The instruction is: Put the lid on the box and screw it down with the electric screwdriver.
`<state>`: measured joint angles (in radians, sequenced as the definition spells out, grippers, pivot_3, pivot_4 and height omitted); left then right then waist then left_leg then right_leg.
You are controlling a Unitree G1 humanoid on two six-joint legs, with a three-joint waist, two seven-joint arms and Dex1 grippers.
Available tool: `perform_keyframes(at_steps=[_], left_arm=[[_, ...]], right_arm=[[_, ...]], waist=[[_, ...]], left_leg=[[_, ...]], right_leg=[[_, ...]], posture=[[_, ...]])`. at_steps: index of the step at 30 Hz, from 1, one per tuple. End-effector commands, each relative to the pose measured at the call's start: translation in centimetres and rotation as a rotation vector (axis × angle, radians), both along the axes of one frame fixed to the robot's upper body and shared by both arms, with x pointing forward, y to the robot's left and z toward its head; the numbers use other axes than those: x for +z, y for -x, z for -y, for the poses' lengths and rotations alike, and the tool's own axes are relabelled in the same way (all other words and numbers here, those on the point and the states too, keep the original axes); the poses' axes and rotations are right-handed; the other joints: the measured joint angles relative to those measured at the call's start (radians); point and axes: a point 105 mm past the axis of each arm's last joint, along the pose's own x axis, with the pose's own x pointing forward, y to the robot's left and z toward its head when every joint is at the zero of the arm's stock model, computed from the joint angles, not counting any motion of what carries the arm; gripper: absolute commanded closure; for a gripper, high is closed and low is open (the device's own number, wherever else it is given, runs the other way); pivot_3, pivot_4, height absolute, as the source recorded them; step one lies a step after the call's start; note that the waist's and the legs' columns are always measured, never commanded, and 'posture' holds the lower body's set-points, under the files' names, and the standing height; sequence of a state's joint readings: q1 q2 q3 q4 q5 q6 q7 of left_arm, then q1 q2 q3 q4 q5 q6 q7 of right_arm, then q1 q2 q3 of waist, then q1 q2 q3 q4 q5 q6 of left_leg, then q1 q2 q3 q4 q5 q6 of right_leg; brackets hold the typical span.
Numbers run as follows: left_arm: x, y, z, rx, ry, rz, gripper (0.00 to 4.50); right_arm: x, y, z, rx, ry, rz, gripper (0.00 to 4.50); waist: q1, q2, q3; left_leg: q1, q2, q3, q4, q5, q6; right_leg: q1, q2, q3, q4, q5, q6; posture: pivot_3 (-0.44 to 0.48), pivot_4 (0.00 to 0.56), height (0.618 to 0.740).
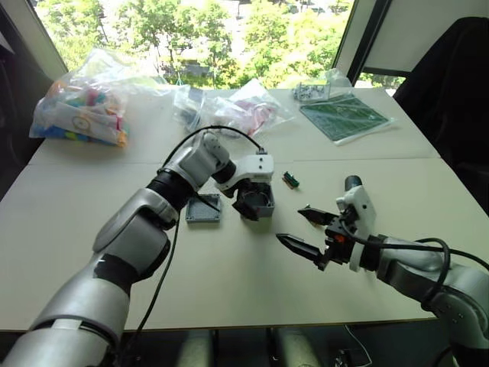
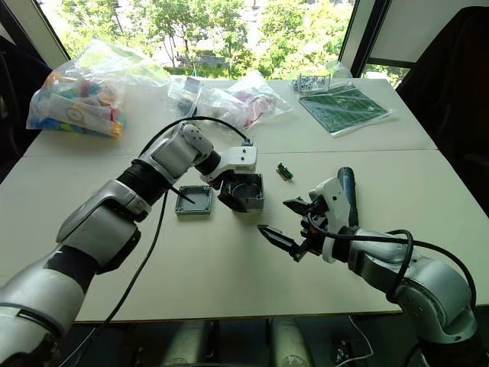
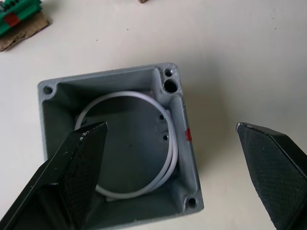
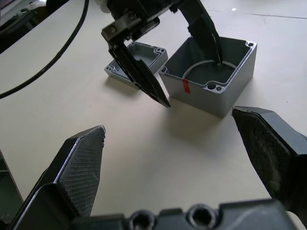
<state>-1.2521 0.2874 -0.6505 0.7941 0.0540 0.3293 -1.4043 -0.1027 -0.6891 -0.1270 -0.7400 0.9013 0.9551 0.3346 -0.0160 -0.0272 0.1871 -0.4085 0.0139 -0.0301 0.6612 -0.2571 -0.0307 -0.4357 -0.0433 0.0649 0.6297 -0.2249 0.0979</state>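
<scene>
— Box [image 1: 260, 200] placement is being settled, it seems: it is seen upright and open-topped on the tabletop [image 1: 229, 290], a white ring inside, with the lid [image 1: 204, 207] lying just beside it, hollow side up.

— And the claws?

— The left claw [image 4: 165, 62] is spread wide, one finger dipped into the box, one outside its wall — nothing is gripped. The right claw [image 1: 306, 229] is held wide open and empty, near the box.

— Next move?

— The lid must be picked up, turned over and seated, judging by this.

— The electric screwdriver [image 2: 348, 191]?

— It is lying behind the right claw, long axis running away from the robot.
</scene>
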Motion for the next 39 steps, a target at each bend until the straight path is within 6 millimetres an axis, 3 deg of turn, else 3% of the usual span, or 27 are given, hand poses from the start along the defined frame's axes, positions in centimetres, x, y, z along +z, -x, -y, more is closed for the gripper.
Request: perform_keyframes(at_steps=[1, 2, 5, 13, 15, 21, 29, 39], left_arm=[[1.1, -0.2, 0.5, -0.031, 0.004, 0.037, 0.09], [0.9, -0.2, 0.6, -0.036, -0.006, 0.035, 0.09], [0.3, -0.1, 0.7, -0.055, -0.03, 0.04, 0.76], [0.3, 0.0, 0.8, -0.065, -0.03, 0.043, 3.98], [0.3, -0.1, 0.5, -0.066, -0.036, 0.047, 4.45], [0.9, 0.3, -0.4, -0.186, -0.012, 0.095, 4.45], [2.8, 2.7, -1.1, -0.429, 0.059, 0.119, 4.45], [1.1, 4.2, -2.1, -0.56, -0.001, 0.138, 4.45]], right_arm=[[1.0, 0.4, -0.2, -0.012, -0.012, 0.045, 0.0], [1.1, 0.4, -0.1, -0.019, -0.014, 0.046, 0.0], [1.1, 0.4, -0.1, -0.036, -0.021, 0.047, 0.0], [1.1, 0.3, 0.0, -0.06, -0.025, 0.05, 0.0], [1.0, 0.3, -0.2, -0.055, -0.031, 0.047, 0.0], [0.6, 0.8, -0.7, -0.007, -0.038, 0.018, 0.0], [0.8, 2.5, -0.9, 0.102, -0.036, -0.036, 0.0], [0.0, 3.4, -1.8, 0.171, -0.034, -0.09, 0.0]], waist=[[-0.001, 0.0, 0.0], [0.0, 0.0, 0.0], [0.001, 0.0, 0.0], [0.001, 0.0, 0.0], [0.002, 0.0, 0.0], [-0.001, 0.0, 0.0], [0.002, 0.0, 0.0], [0.0, 0.0, 0.0]], left_leg=[[0.0, 0.0, 0.0, 0.0, 0.0, 0.0], [0.0, 0.0, 0.0, 0.001, 0.0, 0.0], [0.0, 0.0, -0.001, 0.001, 0.0, 0.0], [0.0, 0.0, -0.001, 0.001, 0.0, 0.0], [0.0, 0.0, -0.001, 0.001, 0.0, 0.0], [0.001, 0.0, -0.001, 0.001, 0.0, 0.0], [0.0, 0.0, -0.001, 0.002, 0.0, 0.0], [0.001, 0.0, -0.001, 0.002, 0.0, 0.0]], right_leg=[[0.0, 0.0, 0.0, 0.0, 0.0, 0.0], [0.0, 0.0, 0.0, 0.0, 0.0, 0.0], [0.001, 0.0, 0.0, 0.0, 0.0, 0.0], [0.001, 0.0, 0.0, 0.0, 0.001, -0.001], [0.001, 0.0, 0.0, 0.001, 0.001, -0.001], [0.002, 0.0, 0.0, 0.001, 0.0, 0.0], [0.002, 0.0, 0.0, 0.001, 0.001, -0.001], [0.003, 0.0, 0.0, 0.001, 0.001, -0.001]], posture=[[0.0, 0.15, 0.74], [0.0, 0.15, 0.74], [0.0, 0.15, 0.74], [0.0, 0.15, 0.74], [0.0, 0.15, 0.74], [0.0, 0.15, 0.74], [0.0, 0.15, 0.74], [0.0, 0.15, 0.74]])
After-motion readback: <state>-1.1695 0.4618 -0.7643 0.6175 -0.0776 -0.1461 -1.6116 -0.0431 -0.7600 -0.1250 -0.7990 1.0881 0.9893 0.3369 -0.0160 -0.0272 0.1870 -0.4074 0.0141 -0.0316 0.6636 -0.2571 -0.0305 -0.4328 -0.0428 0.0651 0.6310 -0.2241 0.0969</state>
